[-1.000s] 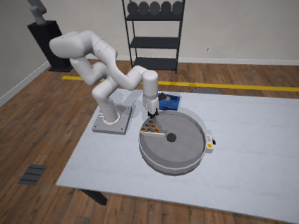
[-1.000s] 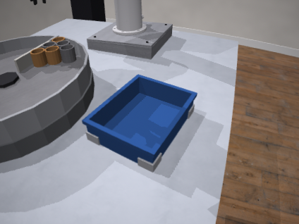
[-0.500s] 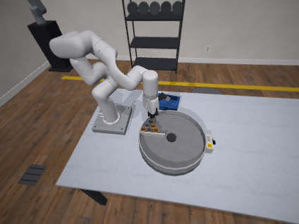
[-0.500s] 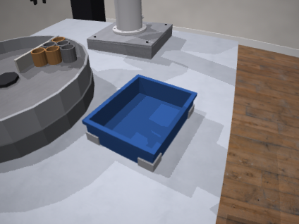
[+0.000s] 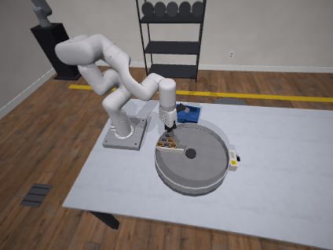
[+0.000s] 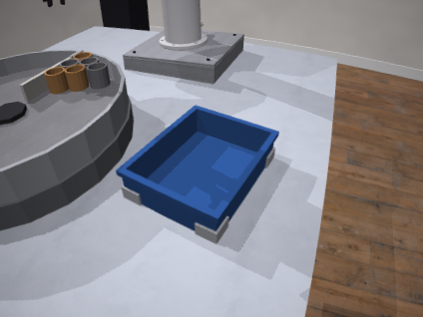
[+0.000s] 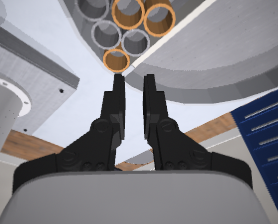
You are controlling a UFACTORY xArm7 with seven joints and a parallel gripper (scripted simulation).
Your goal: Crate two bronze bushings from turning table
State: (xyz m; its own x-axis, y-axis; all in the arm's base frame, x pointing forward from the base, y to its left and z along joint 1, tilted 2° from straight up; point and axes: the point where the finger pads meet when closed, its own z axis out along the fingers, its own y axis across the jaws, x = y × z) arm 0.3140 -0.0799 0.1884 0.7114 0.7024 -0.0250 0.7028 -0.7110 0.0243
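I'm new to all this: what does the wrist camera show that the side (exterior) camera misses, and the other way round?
Only the wrist view shows the pincer close up: its black fingers stand nearly shut with nothing between them, hanging above the bushings. Only the exterior view shows the whole blue crate, with nothing in it. Both show the cluster of bronze bushings and grey bushings on the turning table, plus the arm's grey base plate.
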